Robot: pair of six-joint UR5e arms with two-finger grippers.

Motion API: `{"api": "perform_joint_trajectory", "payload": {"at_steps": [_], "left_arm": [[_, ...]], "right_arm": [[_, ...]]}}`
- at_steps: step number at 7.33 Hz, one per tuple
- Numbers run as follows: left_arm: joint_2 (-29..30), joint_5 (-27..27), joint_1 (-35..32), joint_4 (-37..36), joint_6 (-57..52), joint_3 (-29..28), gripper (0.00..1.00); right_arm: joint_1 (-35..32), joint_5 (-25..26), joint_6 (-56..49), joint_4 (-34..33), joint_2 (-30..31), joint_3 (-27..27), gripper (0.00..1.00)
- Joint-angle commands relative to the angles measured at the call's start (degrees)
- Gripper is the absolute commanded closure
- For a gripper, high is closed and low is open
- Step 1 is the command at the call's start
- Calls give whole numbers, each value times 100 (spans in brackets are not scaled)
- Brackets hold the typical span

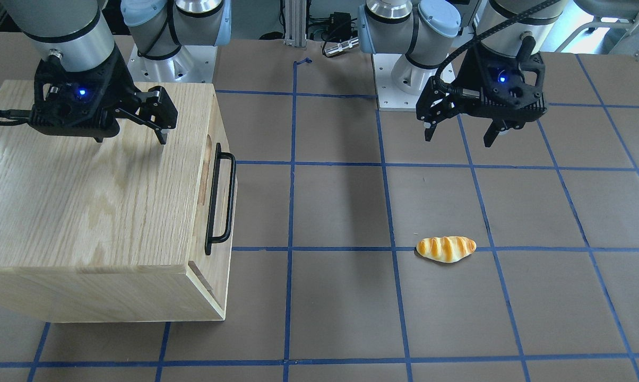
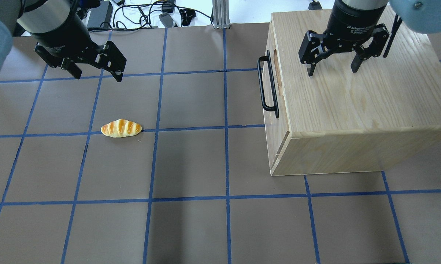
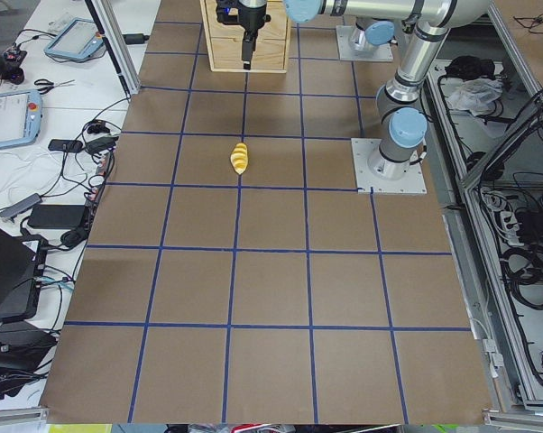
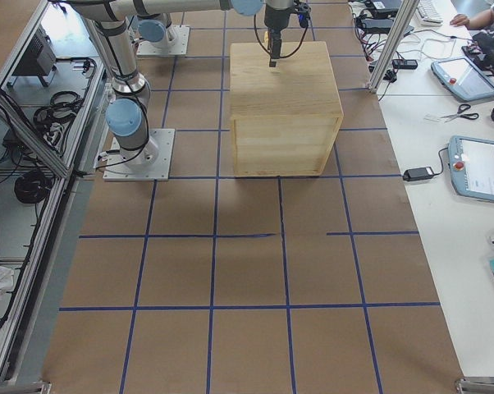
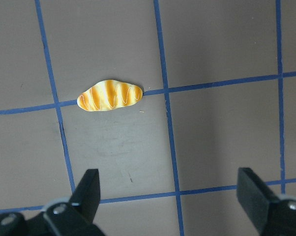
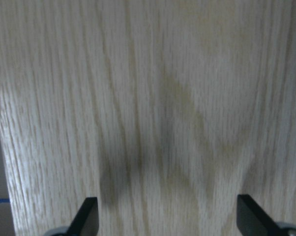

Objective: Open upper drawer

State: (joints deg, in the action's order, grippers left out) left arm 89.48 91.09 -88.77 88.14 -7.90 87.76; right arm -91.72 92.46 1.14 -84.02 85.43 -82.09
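The upper drawer (image 2: 271, 85) sits shut in the front face of the oak cabinet (image 2: 352, 102), with its black bar handle (image 2: 267, 86) and oval slot (image 2: 276, 62) showing. In the front-facing view the handle (image 1: 219, 199) faces the table's middle. My right gripper (image 2: 332, 70) is open and empty, hovering above the cabinet top behind the handle; it also shows in the front-facing view (image 1: 131, 139). Its wrist view shows only wood grain (image 6: 153, 113) between the fingers. My left gripper (image 2: 97, 77) is open and empty above the table, far from the drawer.
A toy bread roll (image 2: 121, 128) lies on the brown table with blue tape lines, below my left gripper; it also shows in the left wrist view (image 5: 109, 96). Cables and the arm bases (image 1: 404, 79) lie along the robot's side.
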Motion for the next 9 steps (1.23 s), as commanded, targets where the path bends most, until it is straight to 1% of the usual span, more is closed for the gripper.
{"api": "perform_joint_trajectory", "payload": {"at_steps": [1, 9], "left_arm": [[-26, 31, 18, 1, -9, 22, 0], [-9, -30, 9, 1, 8, 40, 0]], "right_arm": [[5, 0, -8, 0, 0, 0, 0], [-4, 0, 1, 0, 0, 0, 0]]}}
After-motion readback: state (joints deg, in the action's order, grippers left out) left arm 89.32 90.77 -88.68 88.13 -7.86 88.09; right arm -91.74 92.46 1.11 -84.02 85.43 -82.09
